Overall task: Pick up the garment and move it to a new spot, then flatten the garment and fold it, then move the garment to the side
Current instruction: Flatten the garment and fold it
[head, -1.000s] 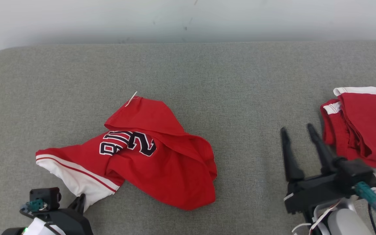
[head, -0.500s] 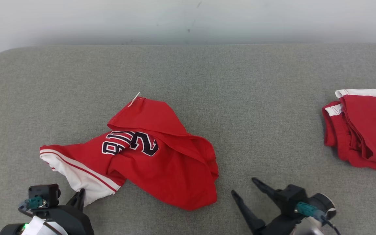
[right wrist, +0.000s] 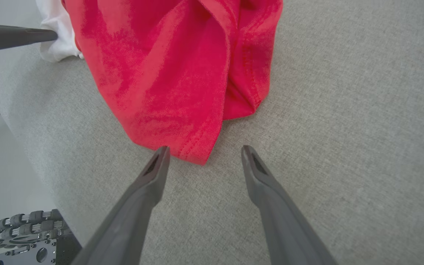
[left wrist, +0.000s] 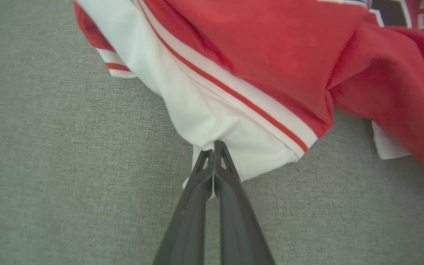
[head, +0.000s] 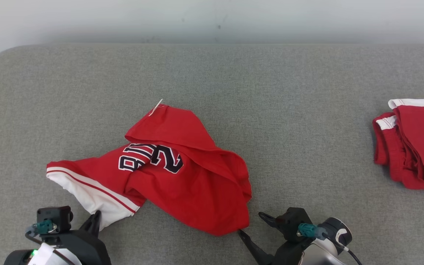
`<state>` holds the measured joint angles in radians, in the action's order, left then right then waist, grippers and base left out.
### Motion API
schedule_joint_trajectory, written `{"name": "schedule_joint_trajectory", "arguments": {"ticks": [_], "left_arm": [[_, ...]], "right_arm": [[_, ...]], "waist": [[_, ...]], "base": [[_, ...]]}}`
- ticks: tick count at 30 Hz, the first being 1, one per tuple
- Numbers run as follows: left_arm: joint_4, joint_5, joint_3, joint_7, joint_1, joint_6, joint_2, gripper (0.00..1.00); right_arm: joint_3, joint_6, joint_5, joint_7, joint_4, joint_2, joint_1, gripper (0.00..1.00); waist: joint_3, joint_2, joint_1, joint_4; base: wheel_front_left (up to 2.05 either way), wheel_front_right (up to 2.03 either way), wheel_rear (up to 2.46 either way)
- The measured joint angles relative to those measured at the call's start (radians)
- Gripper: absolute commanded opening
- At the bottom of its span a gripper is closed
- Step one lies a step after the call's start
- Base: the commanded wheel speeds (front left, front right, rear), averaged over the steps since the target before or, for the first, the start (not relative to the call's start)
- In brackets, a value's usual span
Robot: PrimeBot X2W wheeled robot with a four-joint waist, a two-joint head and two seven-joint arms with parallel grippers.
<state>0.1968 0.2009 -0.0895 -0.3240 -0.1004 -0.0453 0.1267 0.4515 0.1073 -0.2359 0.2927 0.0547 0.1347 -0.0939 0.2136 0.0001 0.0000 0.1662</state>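
Lying near the front edge of the grey cushion (head: pixel 289 110), the red garment (head: pixel 182 184) looks soft and floppy. The left gripper (left wrist: pixel 214 147) pinches its white hem (left wrist: pixel 204 121). The right gripper (right wrist: pixel 205 149) hangs wide apart by the loose red corner (right wrist: pixel 197 156), a good place to grab.

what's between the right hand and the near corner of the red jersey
Nothing visible. The open right hand sits right by the red jersey, at its near corner, with the corner just reaching in between its fingertips. The left hand is shut on the jersey's white trim at the other side.
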Motion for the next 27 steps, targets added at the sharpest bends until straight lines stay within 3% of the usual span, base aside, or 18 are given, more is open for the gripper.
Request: {"name": "schedule_joint_trajectory", "arguments": {"ticks": [10,12,13,23,27], "left_arm": [[0.012,0.001,0.0,0.009,-0.008,-0.001,0.001,0.0],[0.014,0.001,0.0,0.009,-0.009,-0.001,0.001,0.0],[0.016,0.001,0.0,0.009,-0.01,-0.007,0.001,0.0],[0.017,0.002,0.003,0.041,-0.023,-0.008,0.003,0.0],[0.004,0.001,0.004,0.062,-0.036,-0.007,0.004,0.0]], "right_arm": [[0.004,0.003,-0.027,0.049,0.04,-0.008,-0.04,1.0],[0.008,0.004,-0.037,0.052,0.044,-0.013,-0.047,0.38],[0.01,0.007,-0.039,0.055,0.048,-0.015,-0.05,0.0],[-0.051,0.005,-0.056,0.038,0.026,-0.004,-0.07,0.0],[-0.139,-0.034,-0.057,0.01,-0.012,0.042,-0.077,0.0]], "waist": [[0.005,0.0,0.0,0.007],[0.005,0.0,0.0,0.008],[0.006,0.0,0.0,0.009],[0.008,0.0,0.0,0.011],[0.005,0.0,0.0,0.007]], "base": [[0.0,0.0,0.0],[0.0,0.0,0.0],[0.0,0.0,0.0],[0.0,0.0,0.0],[0.0,0.0,0.0]]}}
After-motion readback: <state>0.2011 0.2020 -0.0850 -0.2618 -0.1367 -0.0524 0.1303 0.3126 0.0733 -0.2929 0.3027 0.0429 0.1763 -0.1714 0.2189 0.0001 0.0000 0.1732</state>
